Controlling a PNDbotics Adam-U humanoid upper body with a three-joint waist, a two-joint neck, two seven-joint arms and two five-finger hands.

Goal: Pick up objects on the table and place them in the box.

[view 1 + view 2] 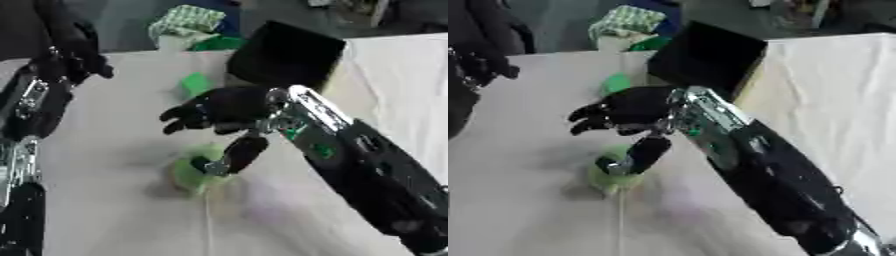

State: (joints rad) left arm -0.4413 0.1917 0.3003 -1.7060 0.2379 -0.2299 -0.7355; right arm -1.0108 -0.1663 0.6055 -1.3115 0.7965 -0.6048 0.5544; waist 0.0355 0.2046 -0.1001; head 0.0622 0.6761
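A light green roundish object [189,172] lies on the pale table [105,210] near the middle. My right hand [219,111] hovers just above it, fingers spread toward the left and thumb [236,156] pointing down onto the object's right side. A smaller green block [196,83] sits farther back, close to the black box [284,54]. The box stands open at the table's far side. My left hand [83,55] hangs at the far left edge, with dark fingers curled and nothing visible in them.
A green-and-white patterned bundle [185,21] sits beyond the table's far edge. A white cloth [402,75] covers the right part of the table. My right forearm [359,165] crosses the lower right.
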